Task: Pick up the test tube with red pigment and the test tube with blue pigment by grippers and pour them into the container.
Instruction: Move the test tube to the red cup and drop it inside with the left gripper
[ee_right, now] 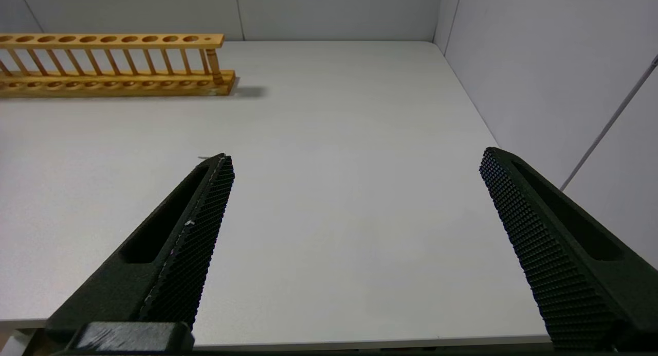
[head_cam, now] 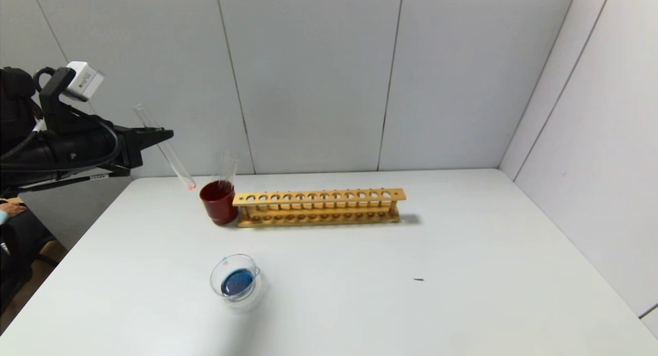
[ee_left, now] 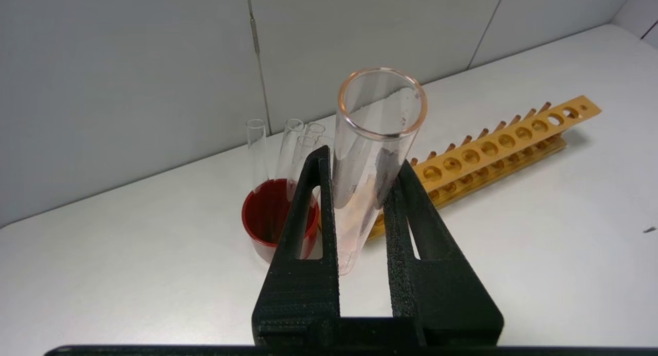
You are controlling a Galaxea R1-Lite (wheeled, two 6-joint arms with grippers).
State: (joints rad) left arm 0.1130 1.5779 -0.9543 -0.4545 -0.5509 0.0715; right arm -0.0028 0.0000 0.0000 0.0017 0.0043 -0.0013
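While the test tube with red pigment [head_cam: 165,149] hung in the air above the table's far left corner, it was tilted, its open mouth up and toward the left edge and its rounded bottom down near the red cup [head_cam: 219,202]. Only a faint orange-red trace showed at that bottom tip, and a thin pinkish film clung to the inside of the glass [ee_left: 371,155]. The left gripper [head_cam: 163,135] had its black fingers [ee_left: 308,212] clenched on the tube at about mid-length, one on either side of it.

Just beside the tube's lower end stood the red cup, with several colourless tubes [ee_left: 288,149] leaning in it. Touching the cup on its right was the wooden rack [head_cam: 318,207], which ran parallel to the far edge with its row of holes unfilled.

Nearer the front edge, left of centre, sat the container [head_cam: 235,281], well apart from the cup and rack, with dark blue liquid pooled in its bottom. A small dark speck [head_cam: 418,280] lay on the white table [head_cam: 462,294] toward the right.

The right gripper [ee_right: 354,165] hovered over the right front part of the table with its fingers spread wide, nothing between them, and the right end of the rack showing beyond it.
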